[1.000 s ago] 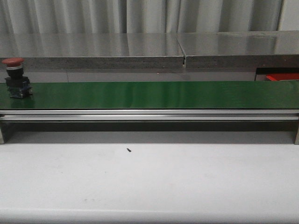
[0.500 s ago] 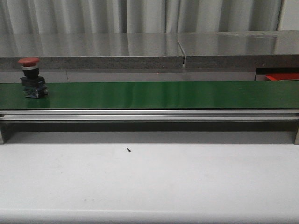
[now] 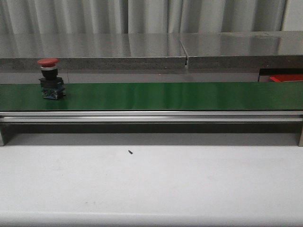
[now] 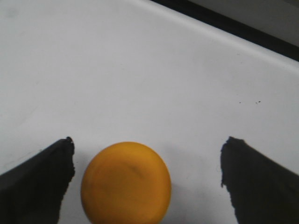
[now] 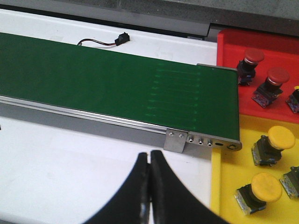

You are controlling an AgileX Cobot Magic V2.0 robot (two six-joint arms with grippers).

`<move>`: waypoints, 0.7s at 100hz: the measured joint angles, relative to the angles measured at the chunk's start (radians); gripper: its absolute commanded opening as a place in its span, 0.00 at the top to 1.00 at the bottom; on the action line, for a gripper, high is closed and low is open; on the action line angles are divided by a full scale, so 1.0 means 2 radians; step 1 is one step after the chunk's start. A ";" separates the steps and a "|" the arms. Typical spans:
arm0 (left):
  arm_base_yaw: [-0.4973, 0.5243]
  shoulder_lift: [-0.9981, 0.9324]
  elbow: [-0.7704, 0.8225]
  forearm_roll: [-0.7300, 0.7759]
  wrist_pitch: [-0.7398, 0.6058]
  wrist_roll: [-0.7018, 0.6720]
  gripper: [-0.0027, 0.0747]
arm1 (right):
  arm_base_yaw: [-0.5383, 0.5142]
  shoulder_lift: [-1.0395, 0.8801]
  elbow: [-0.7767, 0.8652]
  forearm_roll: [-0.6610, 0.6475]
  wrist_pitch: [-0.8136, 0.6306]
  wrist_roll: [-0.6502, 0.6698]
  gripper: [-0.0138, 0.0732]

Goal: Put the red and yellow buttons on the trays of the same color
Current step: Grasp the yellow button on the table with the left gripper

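At the left of the front view, a red button [image 3: 50,78] stood on the green belt [image 3: 165,96]. Left gripper [image 4: 147,175] hung open astride a yellow button [image 4: 125,183]; right gripper [image 5: 150,173] pointed closed near the yellow tray [image 5: 233,163]

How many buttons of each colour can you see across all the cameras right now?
Red buttons: 3, one on the belt, two in the red tray
Yellow buttons: 3, one on the table, two in the yellow tray
Buttons with cap cut off: 2
Total: 8
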 measured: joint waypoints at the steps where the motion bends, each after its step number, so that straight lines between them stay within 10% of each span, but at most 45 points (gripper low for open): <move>1: 0.000 0.000 0.000 0.000 0.000 0.000 0.42 | 0.000 0.000 0.000 0.000 0.000 0.000 0.98; 21: 0.000 0.000 -0.002 0.000 0.011 -0.002 0.99 | 0.000 0.000 0.000 0.000 0.000 0.000 0.98; 70: 0.000 -0.114 -0.003 -0.032 0.109 -0.026 0.99 | 0.000 0.000 0.000 0.000 0.000 0.000 0.98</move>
